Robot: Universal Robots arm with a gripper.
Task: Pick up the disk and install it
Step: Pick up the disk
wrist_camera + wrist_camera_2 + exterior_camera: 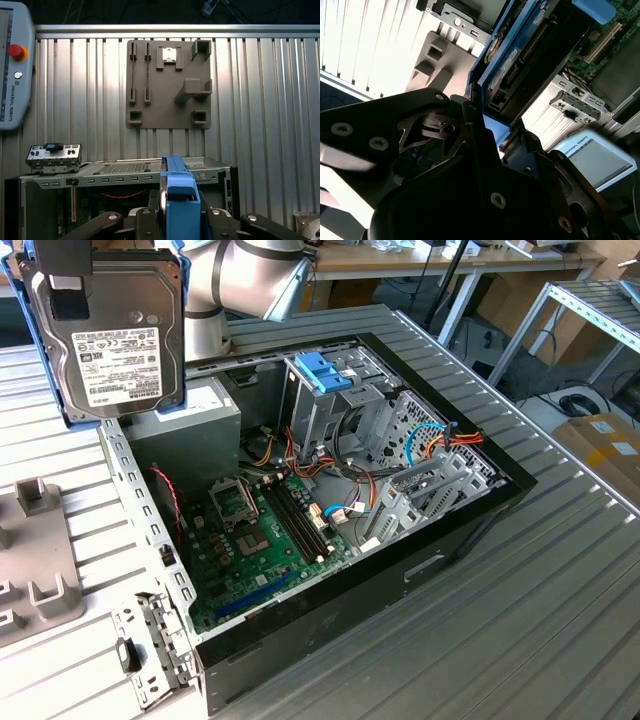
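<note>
The disk (110, 335), silver metal with a white label and a blue carrier frame, hangs upright in the air at the exterior view's upper left, above the corner of the open computer case (470, 530). My gripper (68, 298) is shut on its upper part, one black finger lying over the metal face. In the first wrist view the disk's blue edge (179, 197) stands between my black fingers (145, 222). In the second wrist view the disk (517, 57) runs edge-on away from the gripper (490, 122), connectors showing.
Inside the case are a metal drive cage with a blue handle (325, 372), a grey power-supply box (190, 425), the green motherboard (265, 540) and loose cables (455, 440). A grey fixture plate (169, 84) lies on the ribbed table beside the case. A teach pendant (15, 65) rests nearby.
</note>
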